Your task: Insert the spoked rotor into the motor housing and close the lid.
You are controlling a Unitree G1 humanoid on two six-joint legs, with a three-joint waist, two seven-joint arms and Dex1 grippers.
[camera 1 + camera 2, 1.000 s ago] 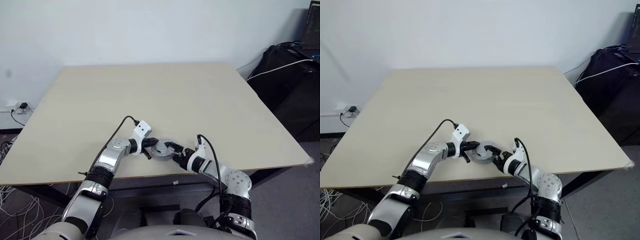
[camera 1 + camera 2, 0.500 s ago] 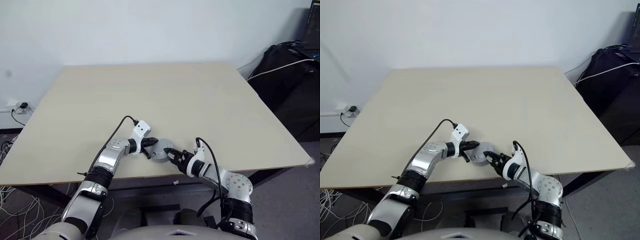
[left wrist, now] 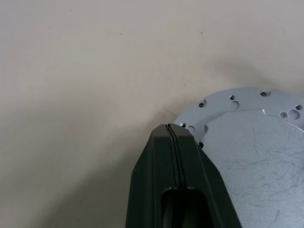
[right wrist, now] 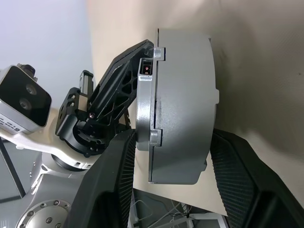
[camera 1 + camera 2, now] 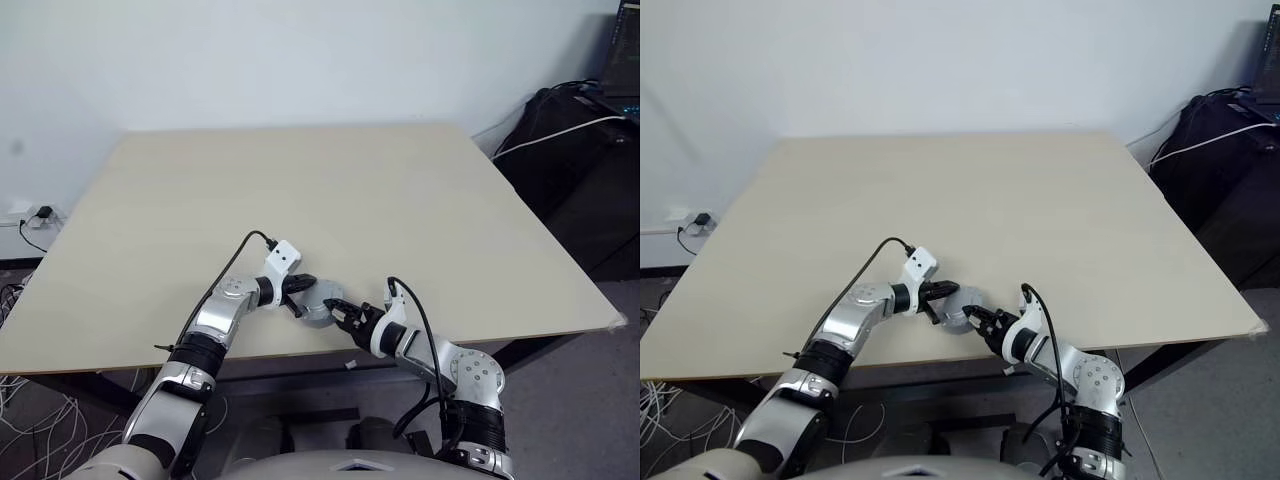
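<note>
Right wrist view — right claw (image 4: 166,190) straddles the lid (image 4: 178,104).

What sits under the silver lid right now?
Under the lid a grey round body is visible. Whether the rotor is inside is hidden by the closed casing.

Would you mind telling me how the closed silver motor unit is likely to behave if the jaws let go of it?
The motor unit looks like solid metal: probably stiff and heavy for its size. Its smooth round wall may slip. Once flat on the table, it seems unlikely to roll.
</note>
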